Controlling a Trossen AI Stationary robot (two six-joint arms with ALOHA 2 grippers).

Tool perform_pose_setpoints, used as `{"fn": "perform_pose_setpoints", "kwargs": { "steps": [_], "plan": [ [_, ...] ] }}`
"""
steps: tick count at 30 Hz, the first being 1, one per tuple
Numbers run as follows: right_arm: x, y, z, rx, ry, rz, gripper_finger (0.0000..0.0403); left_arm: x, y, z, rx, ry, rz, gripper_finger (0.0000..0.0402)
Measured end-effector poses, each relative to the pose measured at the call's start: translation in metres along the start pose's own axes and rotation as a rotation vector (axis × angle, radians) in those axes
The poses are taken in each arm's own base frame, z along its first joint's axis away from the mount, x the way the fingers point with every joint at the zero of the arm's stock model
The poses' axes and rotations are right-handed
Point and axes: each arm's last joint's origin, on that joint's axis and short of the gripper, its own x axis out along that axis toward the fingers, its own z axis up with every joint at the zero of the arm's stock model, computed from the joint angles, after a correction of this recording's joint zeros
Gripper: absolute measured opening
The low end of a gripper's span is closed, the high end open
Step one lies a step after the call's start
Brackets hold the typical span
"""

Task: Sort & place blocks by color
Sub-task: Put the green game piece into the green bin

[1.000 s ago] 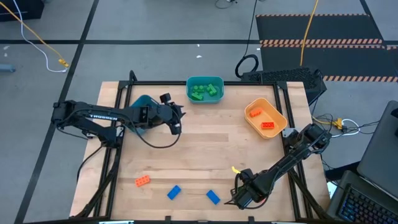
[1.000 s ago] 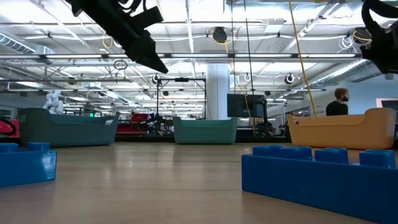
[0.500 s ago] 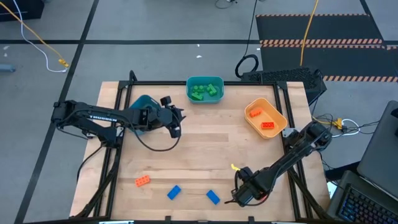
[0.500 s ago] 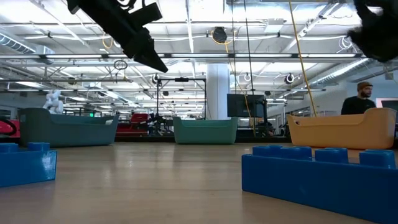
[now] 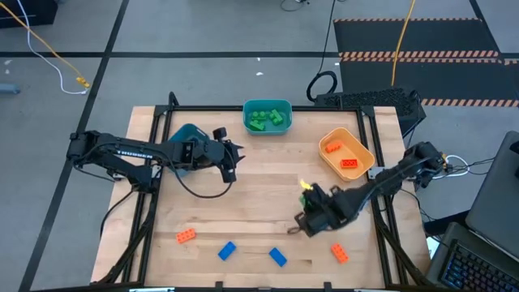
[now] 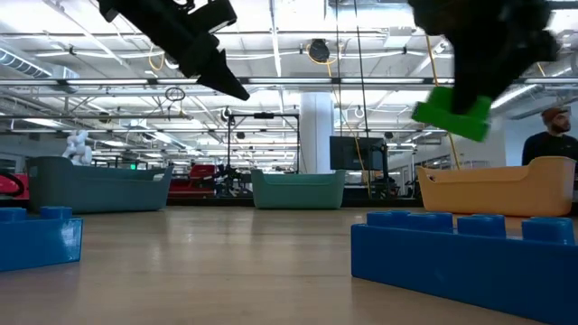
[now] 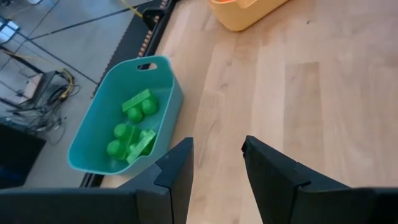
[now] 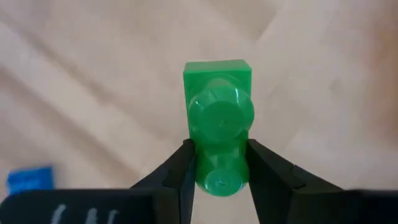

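Observation:
My right gripper [image 5: 306, 197] hangs over the right middle of the table, shut on a small green studded block [image 8: 217, 115], which the low view shows in the air [image 6: 453, 110]. My left gripper [image 5: 229, 168] hovers open and empty near the teal bin [image 5: 267, 116], its fingers [image 7: 177, 171] apart over bare wood. Two orange blocks [image 5: 186, 236], [image 5: 339, 253] and two blue blocks [image 5: 226, 251], [image 5: 278, 257] lie flat on the table near its front edge. My right gripper pinches the green block between its two fingers [image 8: 180, 171], which press on two opposite sides at one end of it [image 8: 205, 168]. The fingers come from above, pointing steeply down. The block is lifted clear of the table, slightly tilted, with a round stud facing the wrist camera.
The teal bin at the far edge holds green blocks [image 7: 134, 127]. An orange-yellow bin [image 5: 346, 154] with orange blocks stands at the far right. A blue bin [image 5: 185, 136] lies partly under the left arm. Bare wood spreads across the middle.
My right gripper has risen from near the table's front edge and gone toward the far edge, turning as it went, with the green block now lifted into the low view. An orange block shows where that arm had covered the table.

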Motion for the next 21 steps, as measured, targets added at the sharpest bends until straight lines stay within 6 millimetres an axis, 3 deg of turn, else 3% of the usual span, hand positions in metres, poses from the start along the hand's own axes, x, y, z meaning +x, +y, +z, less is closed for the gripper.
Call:
{"fn": "perform_pose_setpoints", "kwargs": {
  "steps": [9, 21],
  "plan": [
    [0.015, -0.018, 0.068, -0.201, -0.266, -0.143, 0.0107, 0.0, 0.0, 0.006, -0.024, -0.067, -0.037, 0.0145],
    [0.035, -0.043, 0.17, -0.326, -0.44, -0.064, 0.0107, 0.0, -0.001, 0.005, 0.003, -0.064, -0.054, 0.0145]
  ]
}}
